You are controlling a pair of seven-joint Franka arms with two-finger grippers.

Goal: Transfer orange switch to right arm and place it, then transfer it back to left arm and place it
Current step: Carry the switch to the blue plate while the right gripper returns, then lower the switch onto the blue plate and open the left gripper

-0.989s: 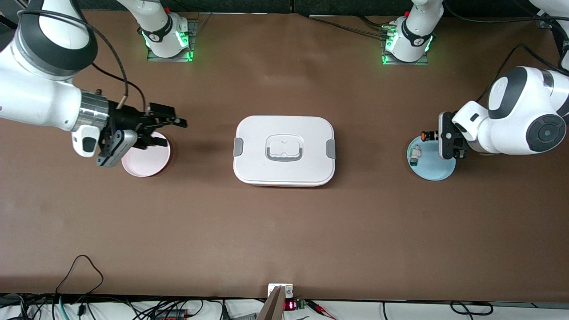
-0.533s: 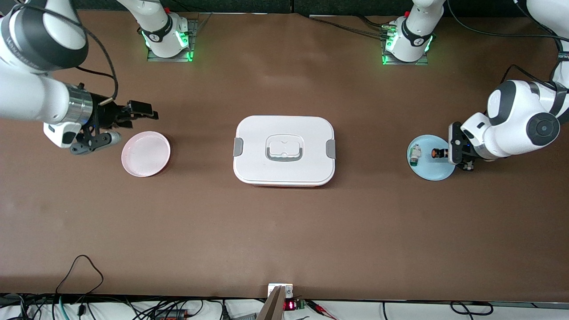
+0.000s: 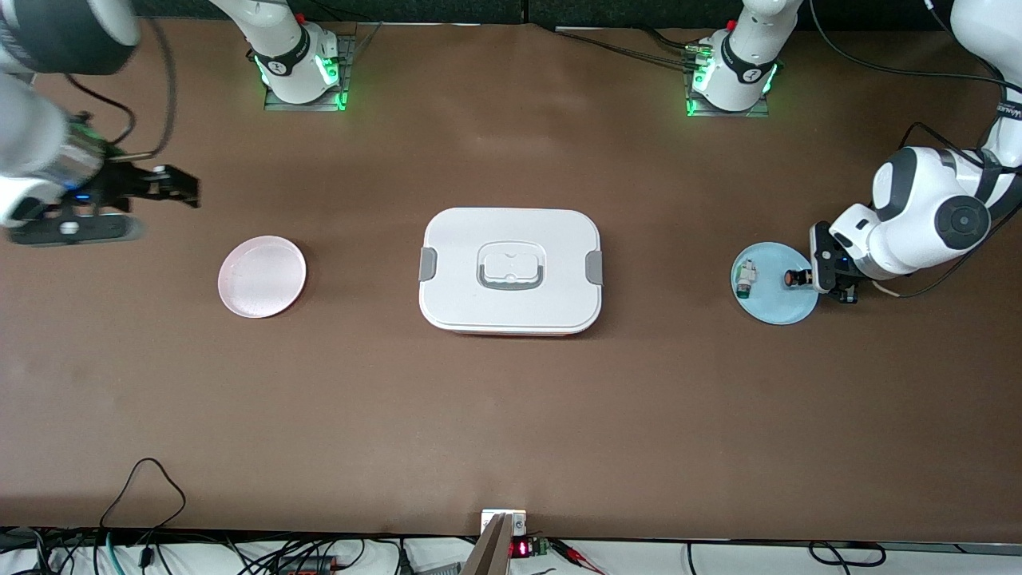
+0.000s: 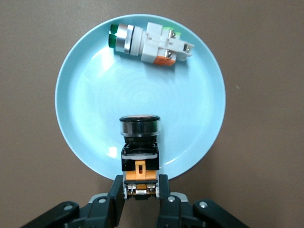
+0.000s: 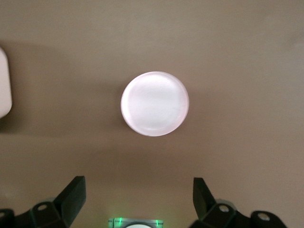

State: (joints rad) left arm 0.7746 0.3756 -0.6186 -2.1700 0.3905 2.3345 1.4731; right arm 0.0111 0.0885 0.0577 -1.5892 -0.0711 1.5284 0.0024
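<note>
- Sitting mid-table, you've got the box (image 3: 510, 271), lid on, between the two plates.
- Your right gripper (image 3: 160, 188) hangs over bare table at the right arm's end, fingers spread wide with nothing in them.
- Your pink plate (image 3: 262, 276) lies bare near that gripper.
- Your blue plate (image 3: 774, 283) is at the left arm's end.
- Your left gripper (image 4: 141, 192) is clamped on the orange switch (image 4: 139, 152), over the blue plate's edge.
- A white component with a green end (image 4: 149, 41) lies on the same plate, apart from the switch.
</note>
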